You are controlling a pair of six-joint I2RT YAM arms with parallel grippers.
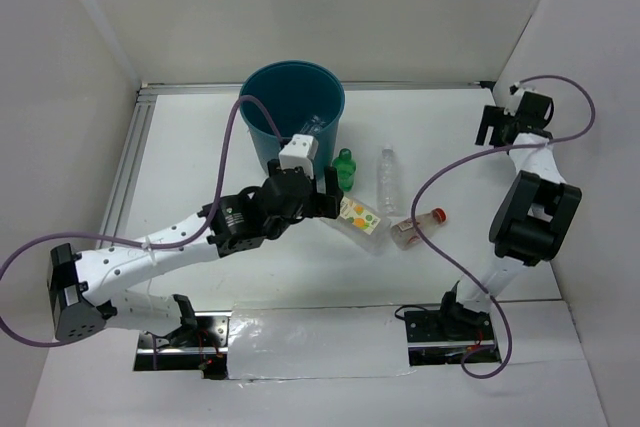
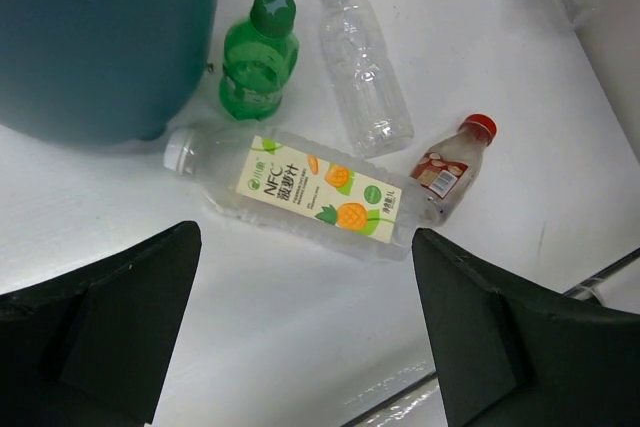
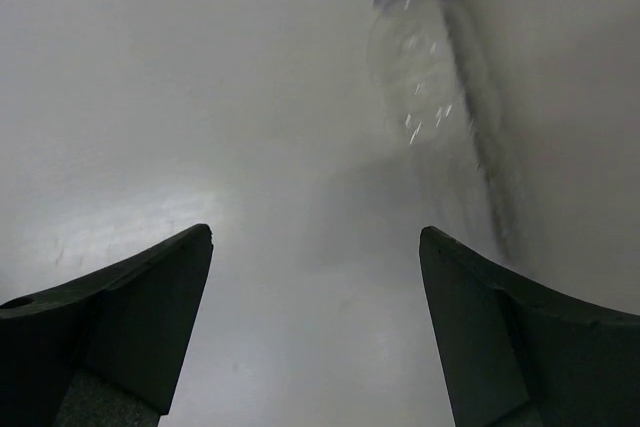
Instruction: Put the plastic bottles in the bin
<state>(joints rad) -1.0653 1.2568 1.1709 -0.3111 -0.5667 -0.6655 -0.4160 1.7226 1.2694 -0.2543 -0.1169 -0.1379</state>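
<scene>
While hanging wide open and empty, frames between the fingers of the left claw a labelled bottle, on its side straight below, cap toward the bin. Finds beyond it a green bottle just beside the bin, a clear bottle next along, and a red-capped bottle at the labelled one's base end. Shows the right claw well apart, jaws also spread wide on nothing, with a blurred bottle ahead against the wall.

White table w/ alu rail at left, white walls around.
</scene>
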